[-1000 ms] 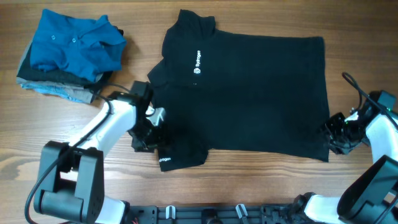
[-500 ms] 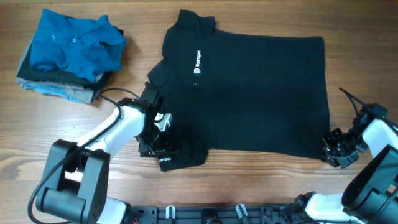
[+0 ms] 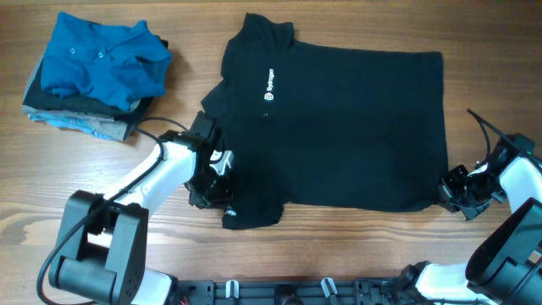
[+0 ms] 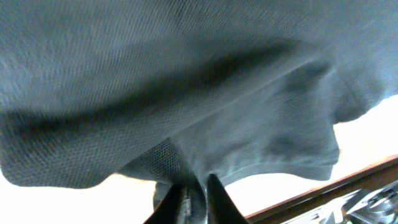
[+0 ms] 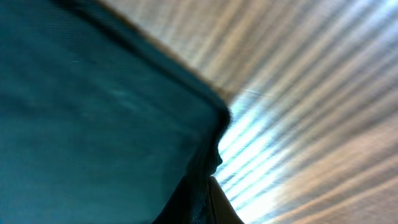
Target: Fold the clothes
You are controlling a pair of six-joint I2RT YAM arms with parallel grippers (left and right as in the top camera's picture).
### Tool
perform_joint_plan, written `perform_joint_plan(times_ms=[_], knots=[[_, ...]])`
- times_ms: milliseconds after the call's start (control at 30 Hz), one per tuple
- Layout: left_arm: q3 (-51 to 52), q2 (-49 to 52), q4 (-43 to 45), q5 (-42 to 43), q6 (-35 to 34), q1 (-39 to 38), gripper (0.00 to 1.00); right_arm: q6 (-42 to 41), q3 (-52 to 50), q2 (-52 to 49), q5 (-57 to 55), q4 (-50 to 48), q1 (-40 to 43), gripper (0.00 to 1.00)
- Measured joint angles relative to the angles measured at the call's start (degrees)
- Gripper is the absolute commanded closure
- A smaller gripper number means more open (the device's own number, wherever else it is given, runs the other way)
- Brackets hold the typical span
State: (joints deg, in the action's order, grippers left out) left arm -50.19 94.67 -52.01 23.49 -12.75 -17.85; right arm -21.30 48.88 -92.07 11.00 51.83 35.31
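Observation:
The clothes, a black polo shirt with a white chest logo, lies spread flat in the middle of the table, collar to the left and hem to the right. My left gripper is shut on the near sleeve, whose white lettering shows by the table's front. In the left wrist view the dark knit cloth bunches into the closed left gripper. My right gripper is shut on the near hem corner. The right wrist view shows that corner pinched in the right gripper.
A stack of folded garments topped by a blue buttoned polo sits at the far left corner. Bare wooden table runs along the front edge and to the right of the shirt. A black cable trails from the right arm.
Both grippers have shut, the left on the near sleeve and the right on the hem corner. The left gripper slid slightly right onto the sleeve. The shirt has hardly shifted.

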Motion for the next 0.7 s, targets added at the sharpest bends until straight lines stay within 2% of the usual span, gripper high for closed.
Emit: perform_joint_plan(times_ms=[267,300,333,367,400,500,700], knots=[[-8.9,-0.1,-2.9,0.0,0.0,0.0,0.95,1.1,0.0,0.0,2.1,-0.5,0.0,0.96],[-9.4,-0.1,-2.9,0.0,0.0,0.0,0.81,1.1,0.0,0.0,2.3,-0.7,0.0,0.96],[-9.6,-0.1,-3.0,0.0,0.0,0.0,0.74,1.3,0.0,0.0,2.6,-0.9,0.0,0.96],[-9.7,-0.1,-3.2,0.0,0.2,0.0,0.53,1.6,0.0,0.0,3.1,-1.2,0.0,0.96],[-9.8,-0.1,-4.3,0.0,0.0,0.0,0.41,1.9,0.0,0.0,3.7,-1.4,0.0,0.96],[-9.9,-0.1,-8.6,-0.4,0.1,0.0,0.39,2.2,0.0,0.0,4.4,-1.6,0.0,0.96],[-9.9,-0.1,-10.8,-6.7,0.0,0.0,0.21,2.2,0.0,0.0,4.5,-1.7,0.0,0.95]])
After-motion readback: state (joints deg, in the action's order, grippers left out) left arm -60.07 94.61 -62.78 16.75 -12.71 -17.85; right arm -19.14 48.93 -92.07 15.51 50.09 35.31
